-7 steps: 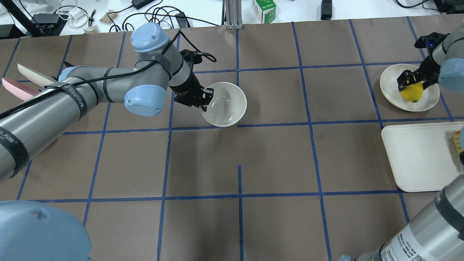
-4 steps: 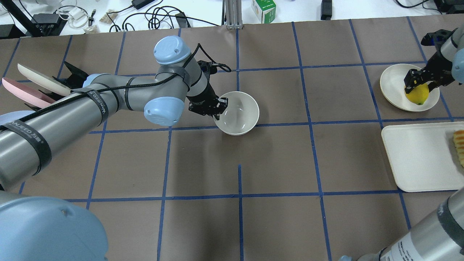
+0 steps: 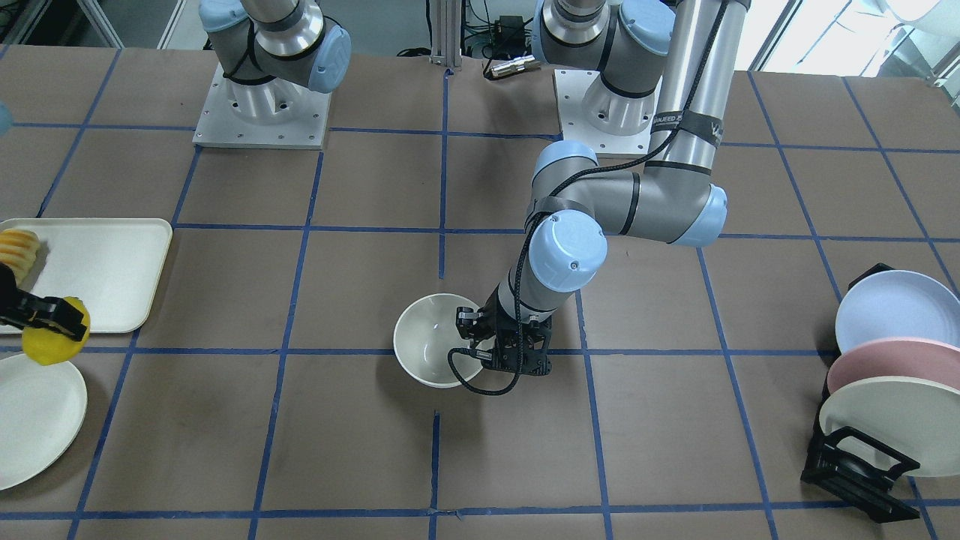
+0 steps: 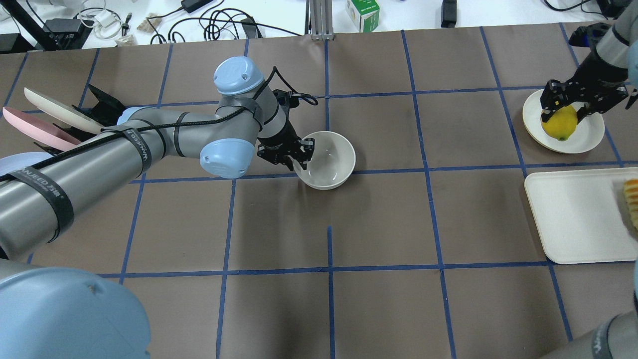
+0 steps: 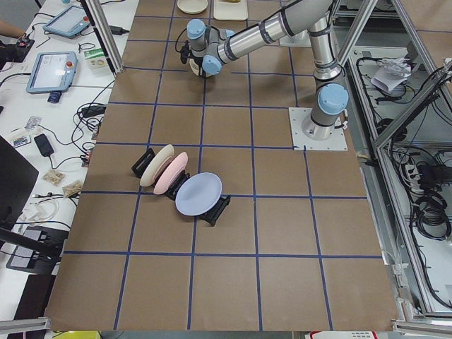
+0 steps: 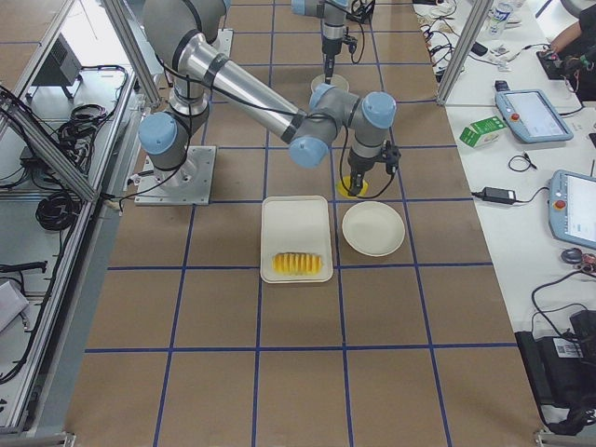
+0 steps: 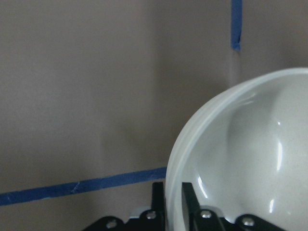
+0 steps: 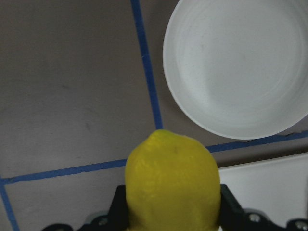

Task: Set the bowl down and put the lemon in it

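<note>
Left gripper (image 4: 298,155) is opening to let go of the bowl (image 4: 326,159), one finger (image 7: 190,204) inside the wall and the other outside, with the rim between them. Overhead, the grip is at the bowl's 9 o'clock. The bowl sits upright just to 12 o'clock of table centre, on the blue tape line. It's low, but I can't tell if it touches the table.

Right gripper (image 4: 560,115) is closed around the lemon (image 4: 559,123), with a finger on each side. The lemon hangs over the 9 o'clock edge of the plate (image 4: 588,139), at the table's 2 o'clock. Wrist view shows the lemon (image 8: 171,187) lifted clear, with the plate (image 8: 236,67) below it and off to one side.

Tray (image 4: 573,214) is at the plate's 6 o'clock, with sliced food (image 4: 630,199) on its 3 o'clock edge. Plate rack (image 3: 855,465) is at the table's 9 o'clock.

Versus 1.0 s ago:
- The bowl has shifted toward 3 o'clock and looks lower, with little change over the last 0.6 s.
- The lemon was resting on the plate. It's now raised and has drifted toward 9 o'clock.
- Left gripper has started to open, and right gripper has closed on the lemon.
</note>
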{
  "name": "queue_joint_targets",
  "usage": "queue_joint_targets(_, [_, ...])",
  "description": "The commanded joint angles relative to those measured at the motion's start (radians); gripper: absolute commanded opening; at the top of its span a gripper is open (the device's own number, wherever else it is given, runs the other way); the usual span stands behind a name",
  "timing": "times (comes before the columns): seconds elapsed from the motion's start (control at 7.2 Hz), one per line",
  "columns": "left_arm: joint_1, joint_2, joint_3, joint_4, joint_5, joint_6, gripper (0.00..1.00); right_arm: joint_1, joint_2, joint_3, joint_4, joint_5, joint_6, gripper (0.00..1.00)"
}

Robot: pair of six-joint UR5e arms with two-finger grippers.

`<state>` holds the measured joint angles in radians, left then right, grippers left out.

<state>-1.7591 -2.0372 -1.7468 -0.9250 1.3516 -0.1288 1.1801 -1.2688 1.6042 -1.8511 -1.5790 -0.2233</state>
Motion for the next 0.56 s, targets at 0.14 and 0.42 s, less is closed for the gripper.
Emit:
queue_joint_targets(0.14, [0.055, 0.16, 0.067, -0.192, 0.125, 0.036, 0.91, 0.201, -0.072, 0.0, 0.096, 0.005, 0.278, 0.0])
queue_joint_targets(0.42, [0.181, 0.28, 0.195, -0.503, 0.135, 0.139, 0.92, 0.361, -0.106, 0.008, 0.093, 0.025, 0.404, 0.0])
